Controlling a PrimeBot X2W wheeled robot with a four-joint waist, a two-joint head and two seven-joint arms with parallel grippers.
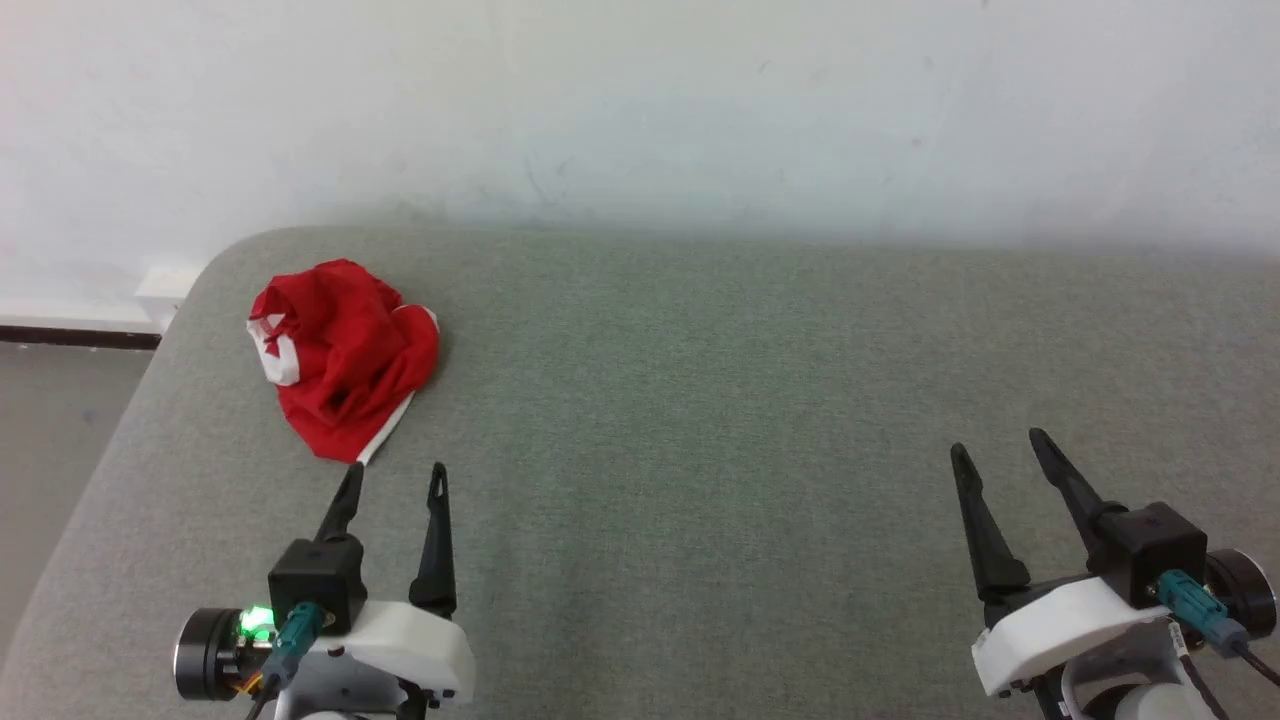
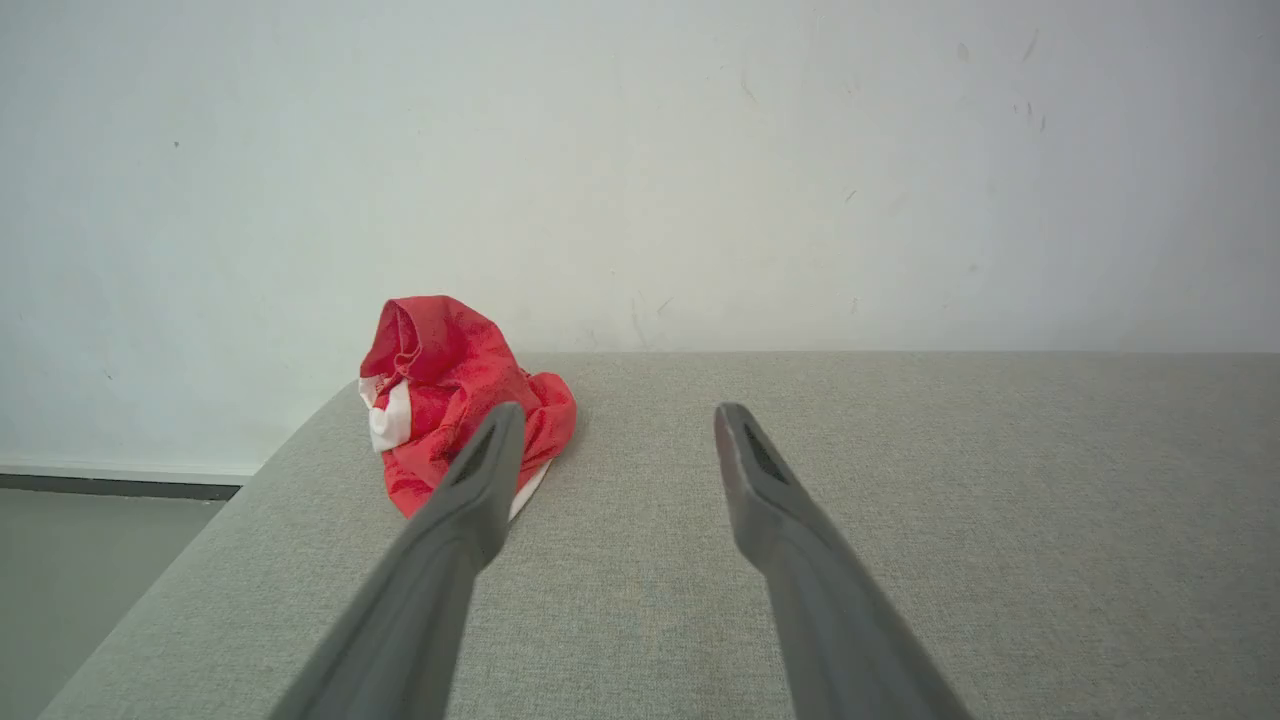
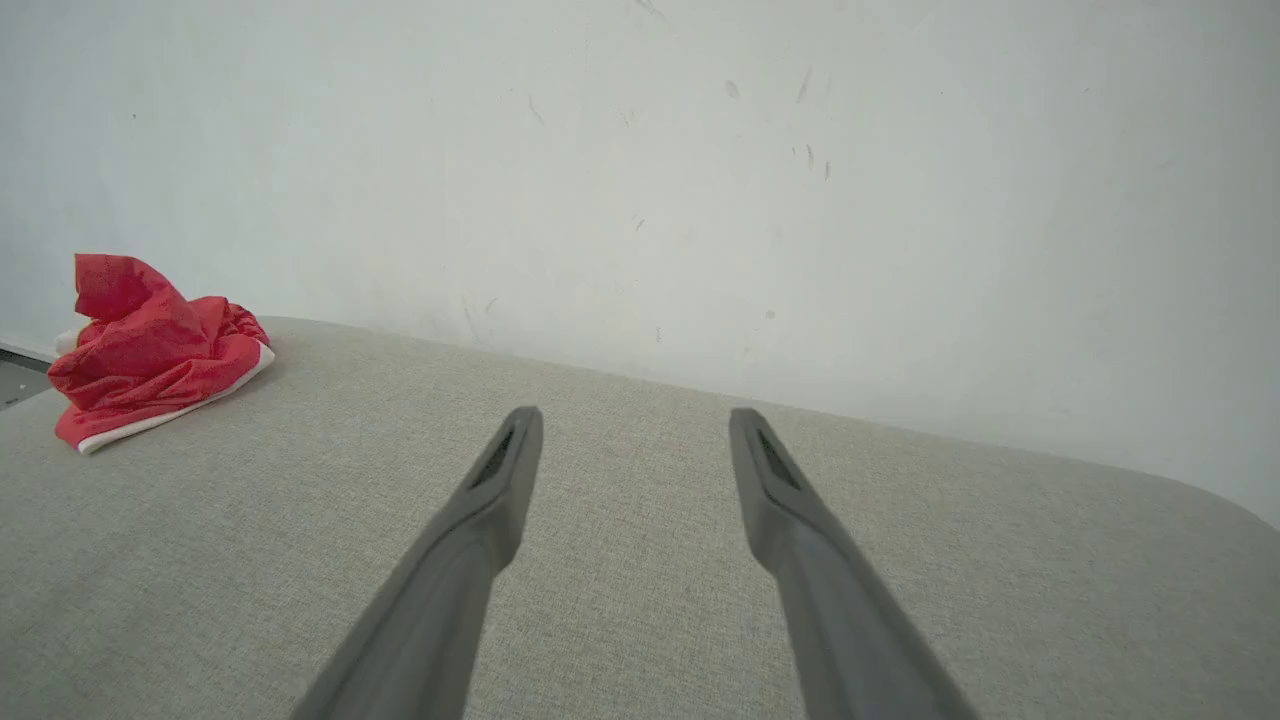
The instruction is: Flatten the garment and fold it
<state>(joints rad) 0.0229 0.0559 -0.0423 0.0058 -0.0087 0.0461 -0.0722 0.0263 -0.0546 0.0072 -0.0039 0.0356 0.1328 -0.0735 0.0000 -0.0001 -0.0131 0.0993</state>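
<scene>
Finds the garment [image 1: 340, 355] bunched at upper left of the frame, on the surface [image 1: 700, 400] (nothing flattened yet). Notes left claw [image 1: 397, 472] and right claw [image 1: 1000, 445] both spread, empty. Leaves flattening and folding outstanding.

a grey-green, cloth-covered tabletop [image 1: 720, 420] with a rounded far-left corner stands against a scuffed white wall [image 1: 640, 100]. left of it lies a grey floor [image 1: 50, 450], with a dark skirting strip [image 1: 80, 337] along the wall's foot and a small white block [image 1: 165, 285] just above it.
</scene>
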